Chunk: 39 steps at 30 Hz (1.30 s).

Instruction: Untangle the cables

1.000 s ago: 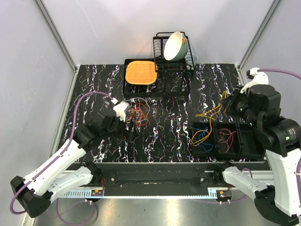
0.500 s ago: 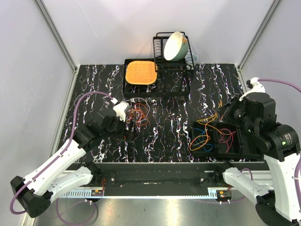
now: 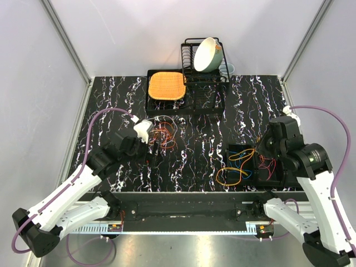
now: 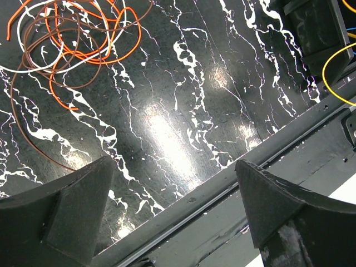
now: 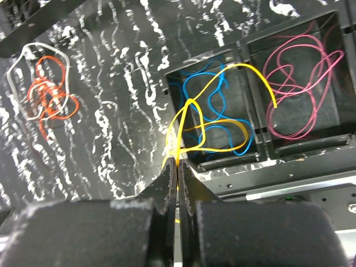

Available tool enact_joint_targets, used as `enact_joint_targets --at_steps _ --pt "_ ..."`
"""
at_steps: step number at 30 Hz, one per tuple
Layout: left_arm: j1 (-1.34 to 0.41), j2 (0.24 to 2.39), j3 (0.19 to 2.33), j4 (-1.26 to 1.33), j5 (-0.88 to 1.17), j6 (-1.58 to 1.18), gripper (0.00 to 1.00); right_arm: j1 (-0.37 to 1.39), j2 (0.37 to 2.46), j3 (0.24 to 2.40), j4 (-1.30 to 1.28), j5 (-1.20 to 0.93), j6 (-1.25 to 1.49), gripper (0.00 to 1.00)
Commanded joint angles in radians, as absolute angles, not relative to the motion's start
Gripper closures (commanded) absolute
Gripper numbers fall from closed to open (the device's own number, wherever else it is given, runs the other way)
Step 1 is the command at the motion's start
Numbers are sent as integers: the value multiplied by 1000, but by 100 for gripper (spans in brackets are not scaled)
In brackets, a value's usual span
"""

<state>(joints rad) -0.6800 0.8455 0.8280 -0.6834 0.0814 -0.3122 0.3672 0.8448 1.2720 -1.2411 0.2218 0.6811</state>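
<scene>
Bare surface (image 3: 194, 150) lies open at centre; dish rack (image 3: 203, 83) crowds the far edge, bins (image 5: 250, 105) the right, cables (image 3: 162, 136) the left.

Each arm is built from white moulded links, as on the left arm (image 3: 67, 193) and right arm (image 3: 322, 196), joined by black joint housings (image 3: 308, 158). A purple hose (image 3: 91, 130) runs along each arm. The left gripper (image 4: 172, 164) and right gripper (image 5: 177, 161) have matte black fingers (image 4: 72, 211); the surface appears grainy.
</scene>
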Motion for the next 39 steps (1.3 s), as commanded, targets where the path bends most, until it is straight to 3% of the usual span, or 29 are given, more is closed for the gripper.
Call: enact_joint_targets --at_steps 1,7,27,39 --pt "-681 825 830 -638 58 -298 6 365 893 1266 -1190 386 658 100" --pt "-681 825 828 -637 54 -298 6 357 975 1226 -1138 474 598 100" --pt "-683 839 828 -640 48 -296 6 318 1159 888 -732 209 589 100" --pt "-681 850 828 -643 32 -296 6 299 1246 818 -646 195 641 100"
